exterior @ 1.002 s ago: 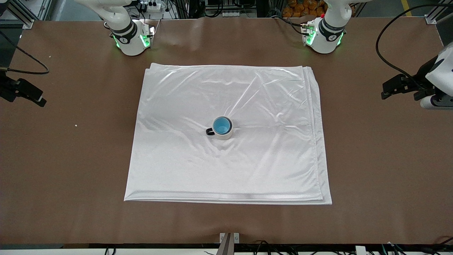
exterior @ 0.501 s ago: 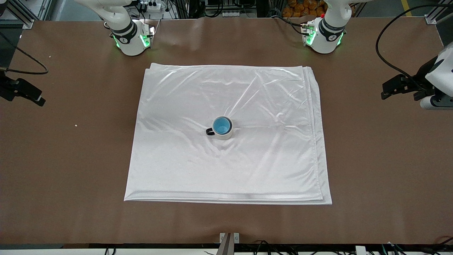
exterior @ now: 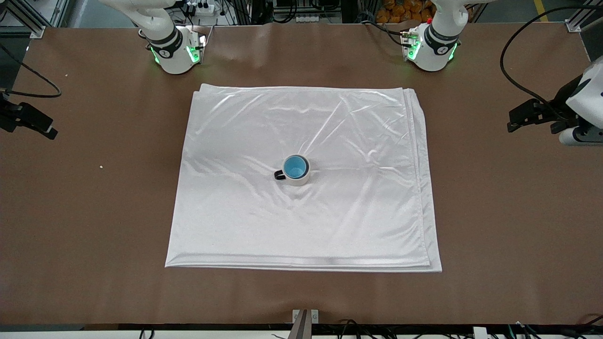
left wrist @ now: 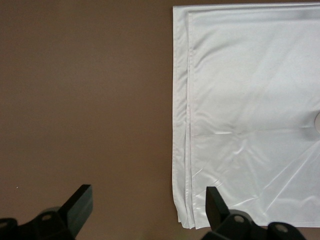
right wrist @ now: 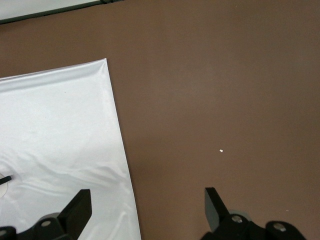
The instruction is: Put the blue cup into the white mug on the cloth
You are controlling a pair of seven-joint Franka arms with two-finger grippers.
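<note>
The white mug [exterior: 297,179] with a black handle stands upright near the middle of the cloth [exterior: 301,221]. The blue cup [exterior: 295,166] sits inside it. My left gripper [exterior: 518,120] hovers open and empty over bare table past the cloth's edge at the left arm's end. In the left wrist view my left gripper [left wrist: 147,210] is beside the cloth's layered edge [left wrist: 182,150]. My right gripper [exterior: 35,123] hovers open and empty over bare table at the right arm's end. In the right wrist view my right gripper [right wrist: 146,210] is beside the cloth's edge [right wrist: 55,130].
The brown table [exterior: 509,212] has bare room on all sides of the cloth. A tiny white speck [exterior: 101,166] lies toward the right arm's end and shows in the right wrist view [right wrist: 221,150]. Both arm bases stand along the table's back edge.
My right gripper has drifted slightly farther toward the right arm's end of the table. The left gripper, the mug and the cup have not moved.
</note>
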